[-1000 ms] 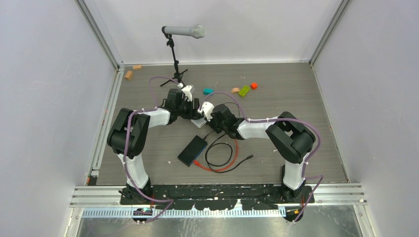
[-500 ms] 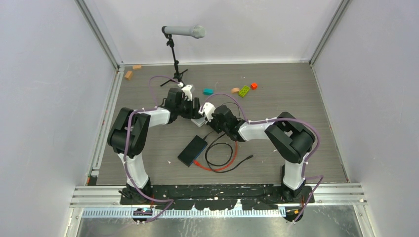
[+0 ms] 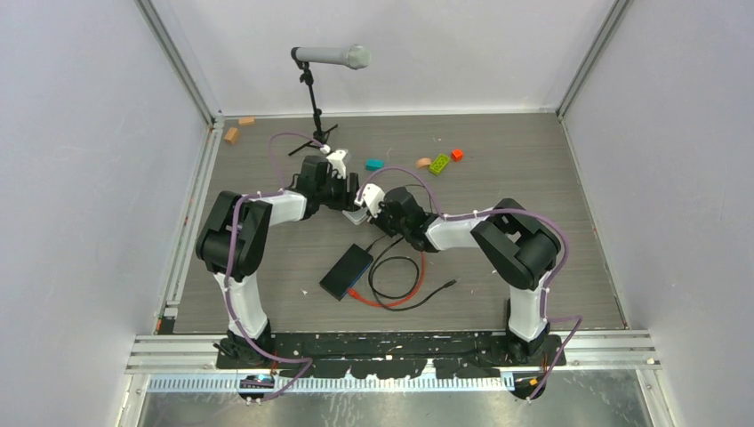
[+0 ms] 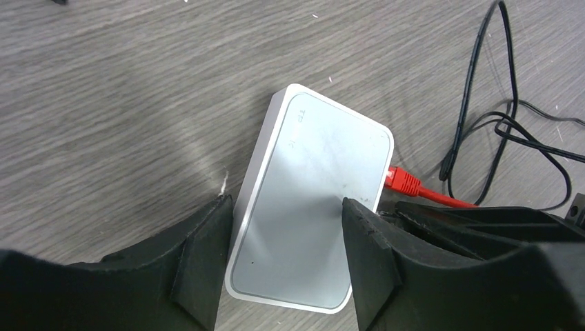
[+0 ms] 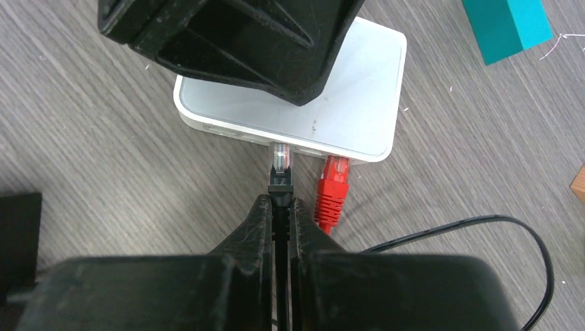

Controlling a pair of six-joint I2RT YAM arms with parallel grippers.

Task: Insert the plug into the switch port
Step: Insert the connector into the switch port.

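Item: plug [image 5: 280, 162], clear tip, black boot. Pinched in the closed right claw [image 5: 281, 203], its tip at the port side of the white box [image 5: 359, 89], just beside a red connector [image 5: 333, 186] already seated there. Box lies mid-surface [image 3: 533, 178].
Left claw [image 4: 286, 207]: open, fingers spread over the white box; contact cannot be told.
Black flat box [image 3: 347, 271]: nearer the near edge, apart.

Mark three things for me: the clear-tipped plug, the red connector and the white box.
clear-tipped plug [image 5: 280, 165]: right wrist view, where clear tip meets black boot.
red connector [image 5: 333, 187]: right wrist view, middle of its red boot.
white box [image 4: 310, 196]: left wrist view, bare top face.
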